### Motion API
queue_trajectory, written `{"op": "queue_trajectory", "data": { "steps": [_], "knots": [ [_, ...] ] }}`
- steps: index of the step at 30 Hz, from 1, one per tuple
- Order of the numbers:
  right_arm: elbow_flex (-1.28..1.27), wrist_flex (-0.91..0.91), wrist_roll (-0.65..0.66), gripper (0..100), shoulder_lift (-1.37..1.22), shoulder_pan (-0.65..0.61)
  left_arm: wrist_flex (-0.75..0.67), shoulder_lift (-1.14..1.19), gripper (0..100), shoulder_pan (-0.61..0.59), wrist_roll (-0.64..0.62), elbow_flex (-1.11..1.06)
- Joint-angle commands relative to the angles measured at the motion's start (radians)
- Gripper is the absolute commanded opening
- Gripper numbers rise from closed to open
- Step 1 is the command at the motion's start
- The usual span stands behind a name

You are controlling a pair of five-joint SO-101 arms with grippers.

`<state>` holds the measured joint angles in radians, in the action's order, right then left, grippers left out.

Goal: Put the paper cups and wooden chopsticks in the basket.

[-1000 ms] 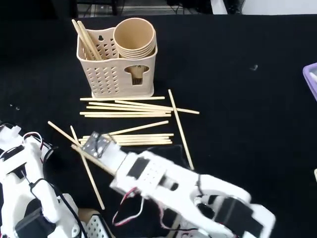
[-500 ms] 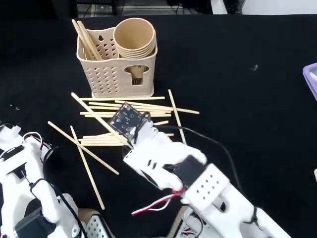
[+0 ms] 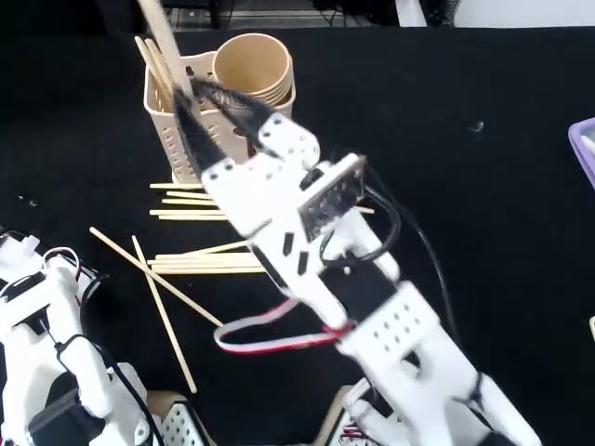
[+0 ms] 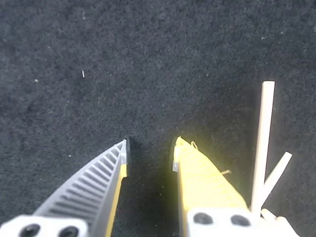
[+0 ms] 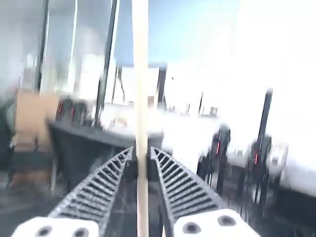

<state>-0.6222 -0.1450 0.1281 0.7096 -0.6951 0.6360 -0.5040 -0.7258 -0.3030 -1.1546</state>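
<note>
A beige perforated basket stands at the back left of the black table, with a stack of paper cups in one compartment and two chopsticks in the other. My right gripper is raised in front of the basket, shut on a wooden chopstick that points up and back; the right wrist view shows that chopstick upright between the fingers. Several loose chopsticks lie on the table. My left gripper hangs open over bare cloth beside two chopstick ends.
The left arm rests at the near left corner. A purple container's edge shows at the far right. The table's right half is open black cloth.
My right gripper has lifted a chopstick off the pile and swung it up and back, from the near middle of the table to the basket's front. The left arm has stayed put.
</note>
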Motion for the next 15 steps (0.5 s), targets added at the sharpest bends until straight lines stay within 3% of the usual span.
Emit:
{"op": "queue_trajectory", "data": {
  "steps": [1, 9, 15],
  "knots": [
    [0.193, -0.064, 0.002, 1.1, -0.191, 0.026, -0.015, -0.029, 16, -0.008, -0.009, 0.002],
    [0.504, -0.064, 0.002, 1.1, -0.616, 0.103, -0.014, -0.029, 16, -0.008, -0.009, 0.002],
    [0.513, -0.064, 0.002, 1.1, -0.754, 0.107, -0.011, -0.029, 16, -0.008, -0.009, 0.002]
  ]
}}
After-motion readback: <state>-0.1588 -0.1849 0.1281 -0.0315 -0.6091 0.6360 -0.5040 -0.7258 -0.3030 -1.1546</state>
